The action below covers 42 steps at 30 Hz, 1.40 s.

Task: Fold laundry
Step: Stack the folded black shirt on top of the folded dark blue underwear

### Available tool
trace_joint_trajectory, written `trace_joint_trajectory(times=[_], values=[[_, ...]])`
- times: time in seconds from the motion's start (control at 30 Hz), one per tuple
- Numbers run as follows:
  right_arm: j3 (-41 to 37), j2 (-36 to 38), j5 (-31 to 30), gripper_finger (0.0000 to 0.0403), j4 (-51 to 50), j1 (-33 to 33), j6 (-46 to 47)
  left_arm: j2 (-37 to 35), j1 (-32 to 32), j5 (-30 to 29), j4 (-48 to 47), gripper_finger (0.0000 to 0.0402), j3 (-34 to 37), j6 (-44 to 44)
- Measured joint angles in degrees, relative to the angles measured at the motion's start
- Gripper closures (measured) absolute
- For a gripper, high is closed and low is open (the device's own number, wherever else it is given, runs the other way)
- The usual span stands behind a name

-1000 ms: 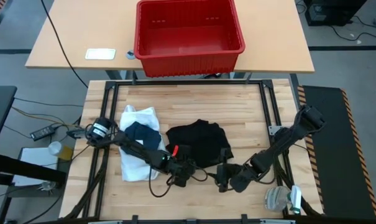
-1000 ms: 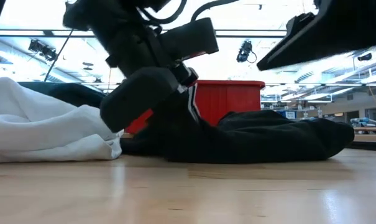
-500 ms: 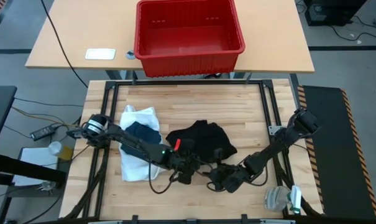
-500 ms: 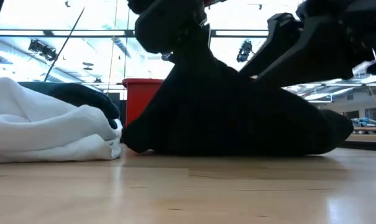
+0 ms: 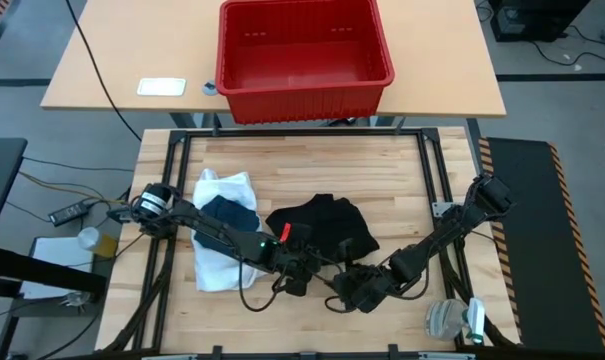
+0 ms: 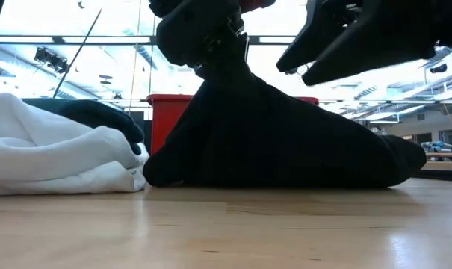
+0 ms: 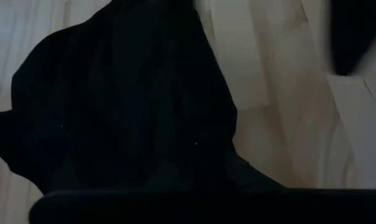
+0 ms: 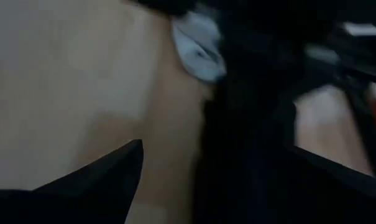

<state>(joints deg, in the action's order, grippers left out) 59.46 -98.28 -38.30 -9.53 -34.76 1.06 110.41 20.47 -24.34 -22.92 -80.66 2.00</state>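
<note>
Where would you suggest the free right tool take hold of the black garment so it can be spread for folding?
The near right edge of the black garment, approached from the table's front right. The left tool is shut on its near left corner, lifting it into a peak, so gripping the opposite low edge would likely stretch it flat. The right tool is open close by.

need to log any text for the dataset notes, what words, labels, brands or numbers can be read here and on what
None can be read.
White card on the far table: any print is too small to read.
Red crate: no label shows.
Black garment, white shirt: no tag or print shows.
</note>
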Motion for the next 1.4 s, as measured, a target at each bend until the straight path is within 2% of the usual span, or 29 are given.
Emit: trace_joint_trajectory(times=[0.1, 0.17, 0.4, 0.6, 0.7, 0.77, 0.83, 0.97, 1.07, 1.13, 1.27, 1.4], values=[[0.92, 0.02, -4.14, 0.0038, -8.11, 0.02, 2.06, 0.0, 0.11, 0.0, 0.03, 0.0377, 0.0, 0.9], [0.68, 0.02, -4.79, 0.0031, -9.97, 0.04, 4.51, 0.0, 0.34, 0.0, 0.17, 0.0377, 0.0, 0.94], [-0.75, -3.26, -5.24, 0.0004, -9.21, 0.3, 7.36, -0.9, 1.99, -0.24, 3.68, 0.0377, 0.04, 0.21], [-0.74, -8.95, -13.55, 0.0015, -6.54, 0.34, 2.88, -1.81, 2.52, 1.13, 7.89, 0.0376, 0.04, -1.59], [-0.74, -11.28, -14.37, 0.0027, -3.29, 1.36, 0.41, -1.81, 2.57, 3.73, 9.42, 0.0376, 0.04, -2.56], [-0.74, -12.38, -13.07, 0.0049, -1.11, 2.12, 0.03, -1.74, 2.56, 4.09, 8.51, 0.0376, 0.04, -2.51], [-0.74, -13.16, -11.71, 0.0087, 0.62, 2.7, -0.28, -1.73, 2.56, 4.35, 7.95, 0.0376, 0.04, -1.82], [-0.72, -13.09, -8.97, 0.0206, 0.91, 3.87, 0.19, -1.73, 3.06, 5.92, 7.75, 0.0362, 0.08, -1.75], [-0.72, -12.7, -5.28, 0.03, 1.43, 4.48, -0.65, -1.7, 3.7, 6.28, 7.28, 0.0312, 0.11, -1.68], [-0.65, -12.7, -4.78, 0.0347, 1.45, 4.48, -1.56, -1.7, 4.22, 6.76, 6.88, 0.0268, 0.11, -0.78], [-0.68, -12.45, -6.38, 0.0351, -1.37, 4.08, -2.62, -3.69, 6.79, 4.88, 4.0, 0.02, 0.09, 1.27], [-0.72, -11.0, -11.81, 0.0349, -4.22, 2.67, -2.4, -7.45, 11.13, -5.76, 2.5, 0.0185, 3.03, 0.89]])
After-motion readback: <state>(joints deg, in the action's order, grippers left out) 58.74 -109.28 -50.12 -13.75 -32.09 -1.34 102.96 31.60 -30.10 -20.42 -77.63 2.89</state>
